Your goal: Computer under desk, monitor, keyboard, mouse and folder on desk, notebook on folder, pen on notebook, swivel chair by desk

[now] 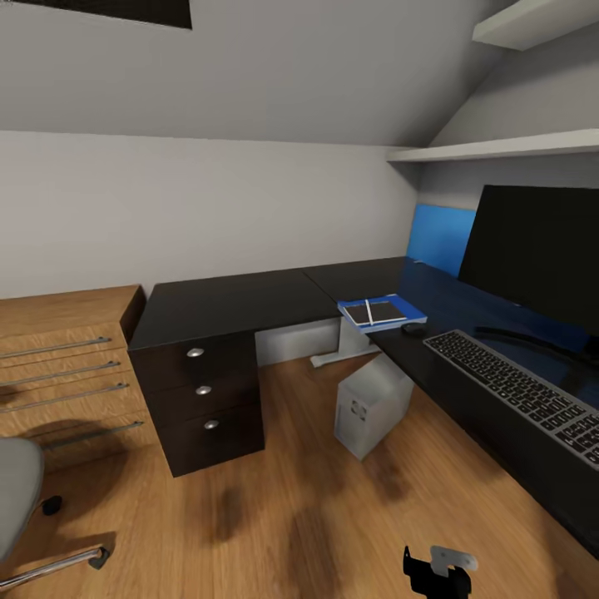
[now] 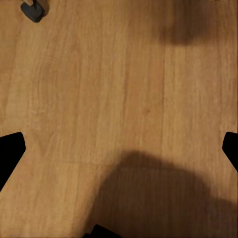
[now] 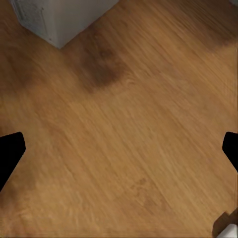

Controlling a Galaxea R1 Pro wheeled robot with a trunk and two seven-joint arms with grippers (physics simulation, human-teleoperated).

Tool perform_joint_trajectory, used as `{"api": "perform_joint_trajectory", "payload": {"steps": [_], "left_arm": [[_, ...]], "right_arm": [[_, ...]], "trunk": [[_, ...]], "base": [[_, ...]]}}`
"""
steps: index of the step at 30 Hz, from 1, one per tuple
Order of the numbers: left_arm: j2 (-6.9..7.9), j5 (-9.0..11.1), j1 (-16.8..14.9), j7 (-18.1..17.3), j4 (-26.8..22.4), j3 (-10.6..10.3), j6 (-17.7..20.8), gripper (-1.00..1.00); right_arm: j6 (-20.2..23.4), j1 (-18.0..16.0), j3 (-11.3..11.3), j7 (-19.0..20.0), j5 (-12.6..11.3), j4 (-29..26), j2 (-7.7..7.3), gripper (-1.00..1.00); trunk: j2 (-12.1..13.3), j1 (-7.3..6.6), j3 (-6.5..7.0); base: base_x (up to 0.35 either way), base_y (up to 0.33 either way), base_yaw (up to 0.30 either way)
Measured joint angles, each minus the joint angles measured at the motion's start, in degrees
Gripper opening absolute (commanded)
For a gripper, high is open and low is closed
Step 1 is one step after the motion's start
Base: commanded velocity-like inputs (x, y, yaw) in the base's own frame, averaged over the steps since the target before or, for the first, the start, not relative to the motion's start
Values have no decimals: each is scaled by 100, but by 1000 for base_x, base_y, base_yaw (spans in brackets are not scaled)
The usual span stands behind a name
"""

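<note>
Desk (image 1: 225, 304) — we log monitor (image 1: 541, 254), keyboard (image 1: 520, 387), mouse (image 1: 413, 329), folder (image 1: 391, 318) bearing notebook (image 1: 374, 312) and pen (image 1: 368, 310); computer (image 1: 370, 403) beneath. Both grippers (image 2: 119, 144) (image 3: 119, 144) spread, empty. Remaining — swivel chair (image 1: 17, 499), which we judge needs pulling deskward.

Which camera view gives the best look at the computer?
The head view: the whole computer stands on the floor by the desk edge, partly under it. The right wrist view catches one white corner.
</note>
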Motion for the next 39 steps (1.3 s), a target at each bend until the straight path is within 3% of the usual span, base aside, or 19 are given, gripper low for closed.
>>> {"api": "perform_joint_trajectory", "payload": {"steps": [12, 17, 20, 30, 39], "left_arm": [[-23, -10, 0, 13, 60, 14, -126, 100], [-26, -9, 1, 26, 62, 15, -140, 100], [-26, -7, 0, 27, 62, 16, -140, 100], [-53, 2, 0, 11, 158, -10, -141, 100], [-61, 4, 1, 1, 204, -9, -134, 100]], "right_arm": [[0, 91, -9, -5, 0, 0, -1, 100], [6, 101, -13, -4, 3, -6, 223, 100], [6, 103, -19, -6, -6, -5, 264, 100], [5, 106, -25, -8, -8, -5, 282, 100], [9, 128, -25, -9, 6, 9, 283, 100]], "trunk": [[481, -264, 215], [682, -373, 305], [802, -437, 355], [1204, -657, 485], [1564, -857, 590]], "base": [[-1, 0, 0], [-40, 0, 5], [-208, 0, 69], [-270, 0, 157], [-52, 0, 184]]}}
